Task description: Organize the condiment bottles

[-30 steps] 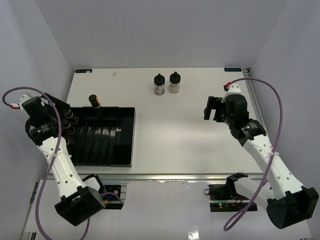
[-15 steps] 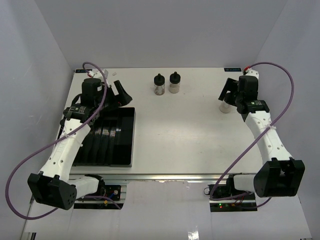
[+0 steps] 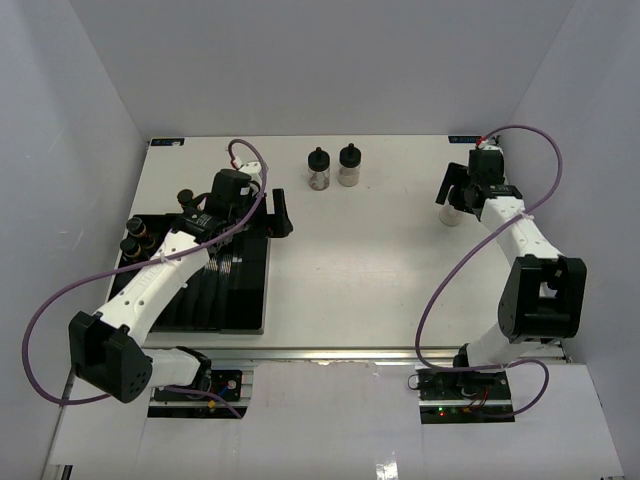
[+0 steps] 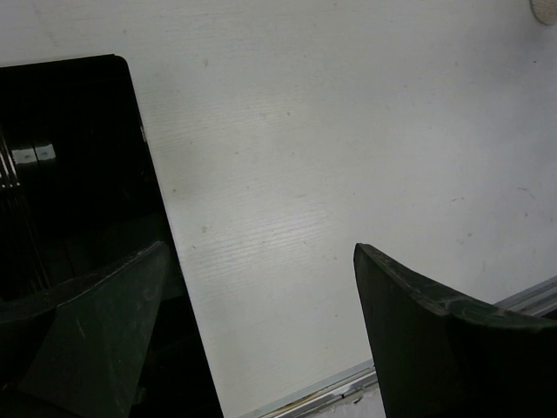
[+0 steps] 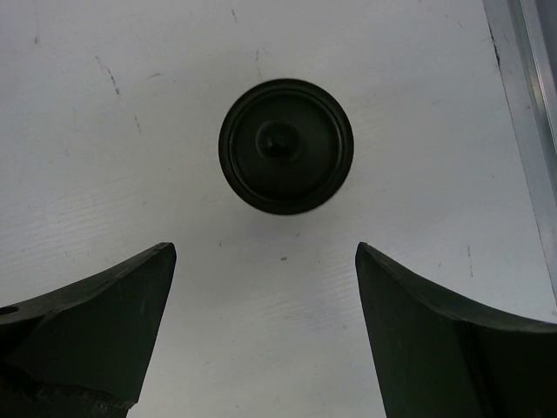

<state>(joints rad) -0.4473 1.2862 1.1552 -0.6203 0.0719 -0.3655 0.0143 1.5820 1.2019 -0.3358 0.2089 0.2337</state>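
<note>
Now: right gripper (image 5: pixel 264 250) hovers with jaws wide and empty. The black-capped condiment bottle (image 5: pixel 285 145) stands just beyond its fingertips, far right of the black slotted tray (image 3: pixel 256 300). Centre the cap between the fingers before closing. Left gripper (image 4: pixel 261 252) is wide and empty at the tray's right edge.

- table (image 4: pixel 348 131): white matt sheet with a fine ribbed grain, flecked with small dark scuffs;
- rail (image 5: pixel 531 87) at the right edge of the right wrist view: bare metal, dull brushed sheen;
- slotted tray (image 4: pixel 70 157): black glossy plastic, mirroring patches of light;
- left gripper (image 4: pixel 259 248) and right gripper (image 5: pixel 265 248): fingers (image 5: pixel 418 331) of dark matt plastic, faintly scratched;
- condiment bottle (image 5: pixel 285 145), seen from above: cap of smooth black plastic with a soft satin sheen;
- two squat bottles (image 3: pixel 319 178) at upper centre of the top view: clear walls, glass or plastic cannot be told; pale powder inside the right one, darker contents in the left;
- left arm (image 3: pixel 150 290): smooth white plastic shell, black matt joints.
</note>
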